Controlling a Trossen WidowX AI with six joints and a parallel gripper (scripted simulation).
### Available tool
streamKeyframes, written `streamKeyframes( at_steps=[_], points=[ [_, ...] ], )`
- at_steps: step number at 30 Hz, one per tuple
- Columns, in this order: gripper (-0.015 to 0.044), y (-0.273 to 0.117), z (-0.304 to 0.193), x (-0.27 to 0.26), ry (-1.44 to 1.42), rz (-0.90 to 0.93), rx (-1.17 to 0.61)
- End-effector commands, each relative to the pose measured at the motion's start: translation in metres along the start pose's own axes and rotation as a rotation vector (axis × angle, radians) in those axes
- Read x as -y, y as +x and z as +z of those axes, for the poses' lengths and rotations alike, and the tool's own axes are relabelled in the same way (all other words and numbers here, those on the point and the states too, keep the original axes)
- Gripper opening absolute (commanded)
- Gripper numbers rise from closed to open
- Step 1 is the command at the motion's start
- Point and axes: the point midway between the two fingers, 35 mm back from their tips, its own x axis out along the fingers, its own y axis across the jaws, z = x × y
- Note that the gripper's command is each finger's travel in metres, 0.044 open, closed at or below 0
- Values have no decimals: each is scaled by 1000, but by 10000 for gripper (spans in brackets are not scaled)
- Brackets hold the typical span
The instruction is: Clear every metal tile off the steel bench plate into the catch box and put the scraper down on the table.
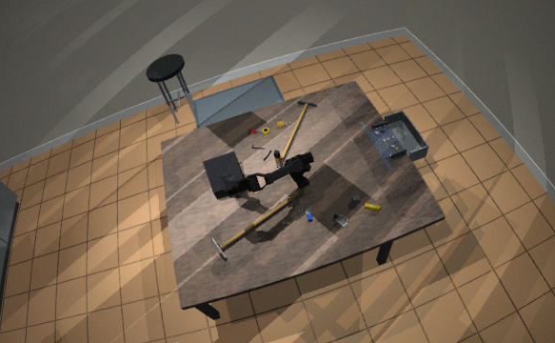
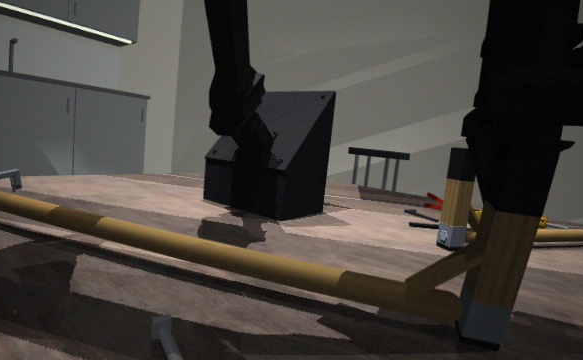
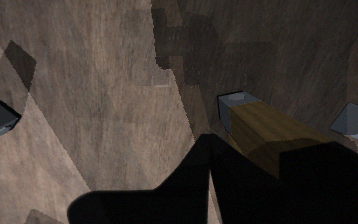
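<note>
My gripper [image 1: 302, 183] [image 2: 502, 172] [image 3: 207, 140] is shut and empty. It points down close beside the upright wooden grip [image 2: 503, 255] [image 3: 275, 129] of a long tool with a pale metal head. That tool's shaft [image 1: 263, 219] [image 2: 196, 255] lies on the table, with the head at the near left. A second long tool [image 1: 296, 130] [image 2: 576, 235] has a dark head at the back and its own upright grip [image 1: 277, 156] [image 2: 458, 200]. At the right, small metal tiles lie on the steel plate [image 1: 393, 153], whose far end meets the grey catch box [image 1: 419, 153]. Finger contact with the grip is unclear.
The dark base block [image 1: 225, 173] [image 2: 301, 165] stands at the left. A blue-handled item [image 1: 309, 216], a yellow block [image 1: 372, 207], a small grey cube [image 1: 355, 199] and a metal clip-like thing [image 1: 341, 220] lie toward the front. Small red and yellow tools lie behind the arm.
</note>
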Motion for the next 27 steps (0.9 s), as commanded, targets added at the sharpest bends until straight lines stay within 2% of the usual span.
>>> streamKeyframes(
  at_steps=[1, 27],
  points=[
    [0, -1, 0, 11, 7, -5, 1],
    [0, -1, -1, 53, 8, -7, 2]
  ],
)
